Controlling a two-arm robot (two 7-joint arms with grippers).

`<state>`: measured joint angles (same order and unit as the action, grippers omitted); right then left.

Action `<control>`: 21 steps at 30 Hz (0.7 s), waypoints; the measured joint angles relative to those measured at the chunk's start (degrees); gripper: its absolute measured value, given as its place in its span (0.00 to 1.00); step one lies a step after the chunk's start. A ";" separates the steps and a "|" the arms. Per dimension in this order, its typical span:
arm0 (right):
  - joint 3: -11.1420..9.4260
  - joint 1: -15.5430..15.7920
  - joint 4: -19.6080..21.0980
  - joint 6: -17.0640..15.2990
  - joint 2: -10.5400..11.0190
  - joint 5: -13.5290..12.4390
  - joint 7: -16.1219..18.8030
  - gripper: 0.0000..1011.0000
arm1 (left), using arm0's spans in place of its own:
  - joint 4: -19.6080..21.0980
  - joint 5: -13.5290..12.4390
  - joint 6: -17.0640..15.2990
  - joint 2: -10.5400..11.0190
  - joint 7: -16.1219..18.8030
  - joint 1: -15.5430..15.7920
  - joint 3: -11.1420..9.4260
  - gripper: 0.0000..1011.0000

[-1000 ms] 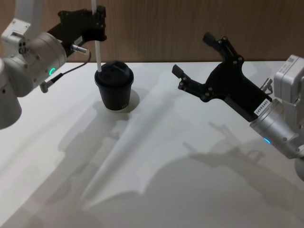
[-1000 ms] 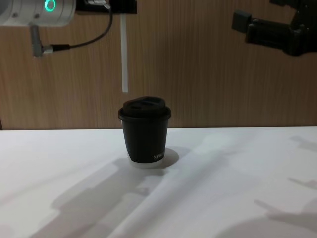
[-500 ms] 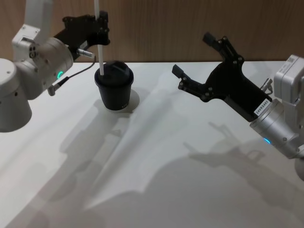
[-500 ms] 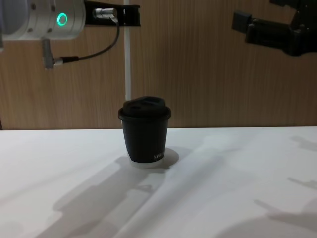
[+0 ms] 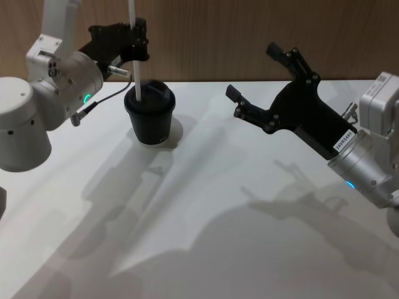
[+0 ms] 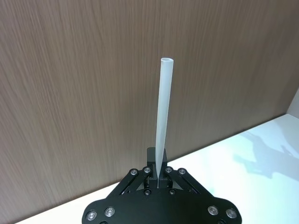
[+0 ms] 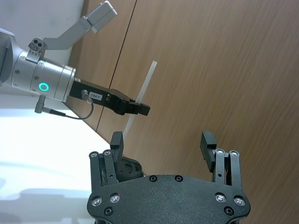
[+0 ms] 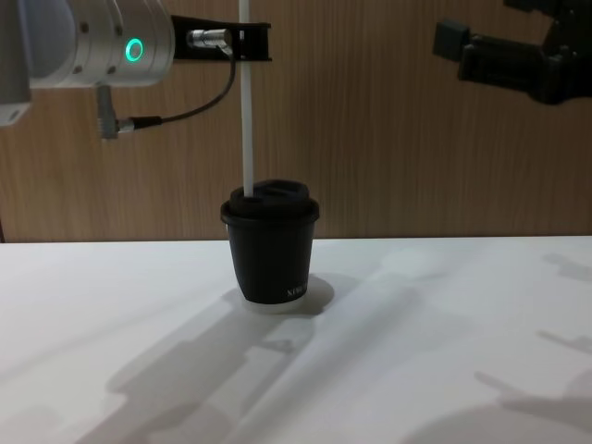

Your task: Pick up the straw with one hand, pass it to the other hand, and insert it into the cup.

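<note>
The black cup (image 5: 149,118) with its lid stands on the white table (image 5: 249,205), back left. My left gripper (image 5: 134,45), on the silver-grey arm with the green ring, is shut on the white straw (image 5: 135,68) and holds it upright just above the cup. In the chest view the straw (image 8: 246,111) runs down from the left gripper (image 8: 250,42) to the left part of the lid of the cup (image 8: 271,254). The left wrist view shows the straw (image 6: 163,116) standing up between the fingertips (image 6: 150,170). My right gripper (image 5: 252,71) hangs open and empty above the table, right of the cup.
A brown wooden wall (image 5: 249,31) closes off the back of the table. A thin black cable (image 8: 190,109) loops under the left arm. In the right wrist view, the open right gripper (image 7: 162,142) faces the left gripper (image 7: 133,108) and the straw (image 7: 144,91).
My left gripper has come down and slightly right with the straw. The straw's lower end, earlier hanging above the cup, now reaches the lid. The right arm has not moved.
</note>
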<state>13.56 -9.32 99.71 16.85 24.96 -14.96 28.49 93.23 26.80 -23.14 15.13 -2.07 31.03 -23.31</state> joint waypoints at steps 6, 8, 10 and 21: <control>0.00 0.00 0.00 0.00 0.00 0.00 0.00 0.99 | -0.87 -0.39 0.16 -0.69 -0.07 0.32 -0.11 0.00; 0.00 0.00 0.00 0.00 0.00 0.00 0.00 0.99 | -1.04 -0.46 0.17 -0.82 -0.09 0.38 -0.13 0.00; 0.00 0.00 0.00 0.00 0.00 0.00 0.00 0.99 | -1.30 -0.58 0.17 -1.04 -0.13 0.45 -0.15 0.00; 0.00 0.00 0.00 0.00 0.00 0.00 0.00 0.99 | -1.54 -1.31 -0.34 -1.64 0.06 0.27 -0.07 0.00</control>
<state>13.56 -9.32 99.71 16.85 24.95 -14.96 28.49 91.68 25.49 -23.48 13.49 -2.01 31.30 -23.38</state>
